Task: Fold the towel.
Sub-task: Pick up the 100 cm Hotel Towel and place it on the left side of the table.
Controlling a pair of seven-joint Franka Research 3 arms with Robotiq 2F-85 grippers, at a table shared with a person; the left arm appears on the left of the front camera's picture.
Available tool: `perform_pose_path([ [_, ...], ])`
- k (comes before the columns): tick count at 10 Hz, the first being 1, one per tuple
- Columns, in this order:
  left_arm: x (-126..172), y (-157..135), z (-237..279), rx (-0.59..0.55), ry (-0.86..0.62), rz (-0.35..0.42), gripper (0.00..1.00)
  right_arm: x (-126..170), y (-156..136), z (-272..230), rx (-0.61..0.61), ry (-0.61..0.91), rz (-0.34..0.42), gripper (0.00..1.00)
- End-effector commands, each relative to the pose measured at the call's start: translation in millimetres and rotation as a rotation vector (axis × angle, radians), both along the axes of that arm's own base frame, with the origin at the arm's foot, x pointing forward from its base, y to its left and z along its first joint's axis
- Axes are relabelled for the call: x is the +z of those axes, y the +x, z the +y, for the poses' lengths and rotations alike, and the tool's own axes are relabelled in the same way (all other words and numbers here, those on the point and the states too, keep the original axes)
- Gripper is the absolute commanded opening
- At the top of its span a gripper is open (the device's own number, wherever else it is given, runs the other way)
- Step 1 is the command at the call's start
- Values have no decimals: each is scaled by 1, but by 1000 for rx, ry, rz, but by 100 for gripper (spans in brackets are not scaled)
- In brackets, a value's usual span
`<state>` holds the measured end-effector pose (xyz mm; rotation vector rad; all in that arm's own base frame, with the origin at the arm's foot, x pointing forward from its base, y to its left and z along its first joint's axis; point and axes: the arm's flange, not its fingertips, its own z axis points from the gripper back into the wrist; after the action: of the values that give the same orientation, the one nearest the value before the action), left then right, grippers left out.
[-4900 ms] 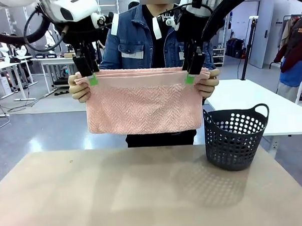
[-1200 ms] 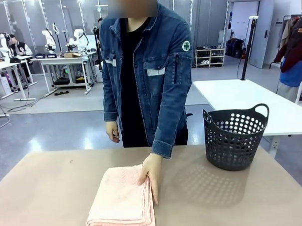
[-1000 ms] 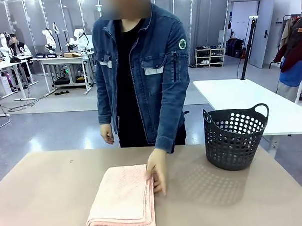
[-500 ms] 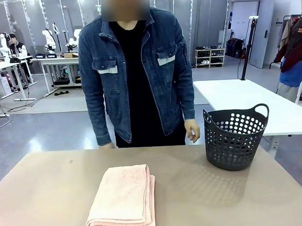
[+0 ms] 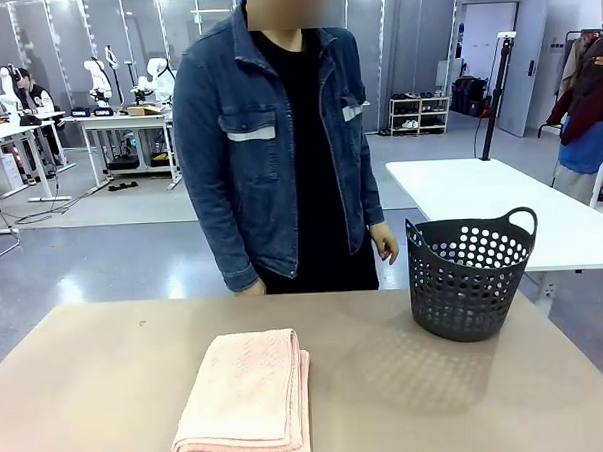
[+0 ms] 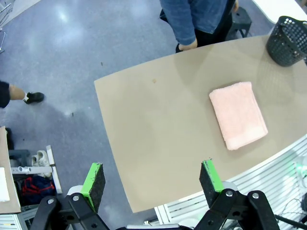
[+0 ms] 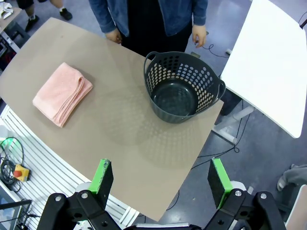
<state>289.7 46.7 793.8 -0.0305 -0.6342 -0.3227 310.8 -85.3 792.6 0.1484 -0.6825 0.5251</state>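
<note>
The towel (image 5: 247, 397), pale salmon pink, lies folded into a thick rectangle on the tan table (image 5: 440, 410), left of the middle near the front edge. It also shows as a folded pad from above in the left wrist view (image 6: 238, 114) and in the right wrist view (image 7: 63, 93). My left gripper (image 6: 152, 181) hangs open high above the table's left side, nothing between its green pads. My right gripper (image 7: 161, 182) is open too, high over the table's right front edge. A person (image 5: 278, 147) in a denim jacket stands at the far side, hands off the towel.
A dark perforated plastic basket (image 5: 470, 275) stands empty at the back right of the table (image 7: 183, 86). A white table (image 5: 501, 212) sits beyond it to the right. The person's hands (image 5: 384, 244) hang at the far table edge.
The person has lifted the hand off the folded towel and straightened up, turning at the far edge. The towel, earlier held up in my grippers, now lies folded on the table.
</note>
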Motion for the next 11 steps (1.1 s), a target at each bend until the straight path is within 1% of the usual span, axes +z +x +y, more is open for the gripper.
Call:
perform_pose_path([
  [1, -12, 10, 0, -12, -31, 23, 100, 2, 0, -1, 7, -6, 3, 100],
  [2, -32, 21, -6, 22, -59, 20, 100, 2, 0, -1, 7, -6, 3, 100],
  [3, -55, 30, -17, 16, -75, 43, 100, 2, 0, -1, 7, -6, 3, 100],
  [4, -79, 39, -26, 3, -122, 70, 100, 2, 0, -1, 7, -6, 3, 100],
  [5, -111, 53, -37, 43, -152, 96, 100, 2, 0, -1, 7, -6, 3, 100],
  [6, -143, 66, -46, 48, -202, 148, 100, 2, 0, -1, 7, -6, 3, 100],
  [7, -175, 76, -55, 81, -240, 176, 100, 2, 0, -1, 7, -6, 3, 100],
  [8, -205, 84, -65, 64, -315, 227, 100, 2, 0, -1, 7, -6, 3, 100],
  [9, -240, 93, -77, 44, -342, 273, 100, 2, 0, -1, 7, -6, 3, 100],
  [10, -267, 99, -86, 37, -369, 289, 100, 2, 0, -1, 7, -6, 3, 100],
  [11, -291, 105, -96, 20, -434, 319, 100, 2, 0, -1, 7, -6, 3, 100],
])
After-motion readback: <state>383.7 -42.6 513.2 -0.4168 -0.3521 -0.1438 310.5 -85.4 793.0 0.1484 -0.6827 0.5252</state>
